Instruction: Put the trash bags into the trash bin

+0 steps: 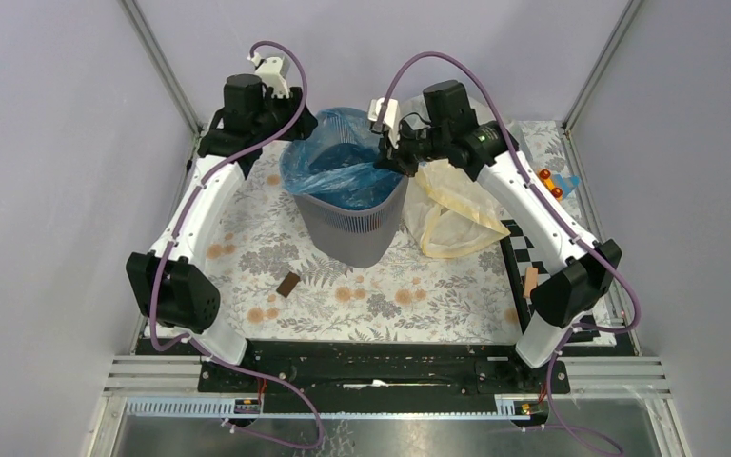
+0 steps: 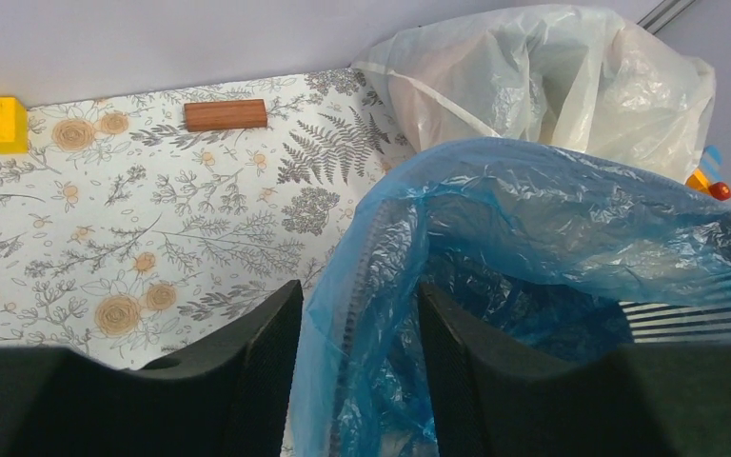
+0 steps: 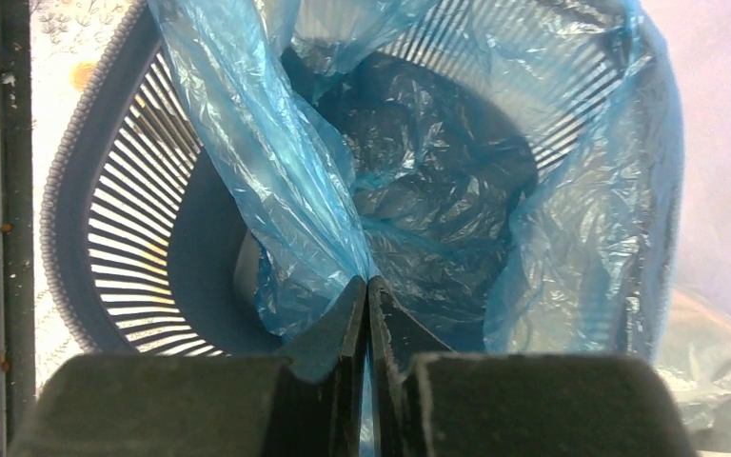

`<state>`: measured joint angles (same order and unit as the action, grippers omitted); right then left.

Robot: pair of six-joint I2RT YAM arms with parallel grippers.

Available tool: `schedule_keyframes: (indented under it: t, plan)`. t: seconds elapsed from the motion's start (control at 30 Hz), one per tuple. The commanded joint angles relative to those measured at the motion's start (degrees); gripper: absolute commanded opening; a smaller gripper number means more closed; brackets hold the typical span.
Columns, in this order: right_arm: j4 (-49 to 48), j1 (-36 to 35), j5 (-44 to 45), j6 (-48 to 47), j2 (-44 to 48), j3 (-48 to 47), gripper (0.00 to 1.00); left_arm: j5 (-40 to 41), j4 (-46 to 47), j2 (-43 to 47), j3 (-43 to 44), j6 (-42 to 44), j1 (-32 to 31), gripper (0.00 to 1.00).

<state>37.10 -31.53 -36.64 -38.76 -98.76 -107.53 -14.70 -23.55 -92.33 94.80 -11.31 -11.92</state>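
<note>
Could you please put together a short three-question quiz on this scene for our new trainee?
1. Fill in: the left gripper has its fingers either side of the trash bin's ____.
2. True or false: the right gripper is pinching the blue bag.
3. Where is the whitish bag? A) inside the bin B) outside, beside the bin C) held by the left gripper
Key: 1 rim; 2 true; 3 B.

Lilac walls (image 1: 48,171), floral, perhaps cloth, tabletop (image 1: 419,305)
</note>
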Motion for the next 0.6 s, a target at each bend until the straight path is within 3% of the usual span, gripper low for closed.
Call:
schedule_keyframes:
  t: [0.0, 0.23, 0.37, 0.57]
  plan:
    - [1.78, -1.30, -0.98, -0.58, 3.91, 1.05, 0.08, 3.31, 1.66, 0.46, 1.96, 1.91, -1.48, 0.47]
    - [-5.08, -2.70, -0.96, 4.21, 11.65, 10.57, 0.07, 6.41, 1.50, 0.58, 1.10, 3.50, -2.72, 0.15]
    - [-6.96, -3.46, 1.28, 7.20, 13.68, 13.69, 0.00, 7.85, 1.31, 0.55, 0.82, 4.31, -3.35, 0.12]
    - [-7.66, -4.17, 2.04, 9.27, 15.77, 16.48, 0.00, 8.93, 0.94, 0.31, 1.00, 5.20, -4.14, 0.11]
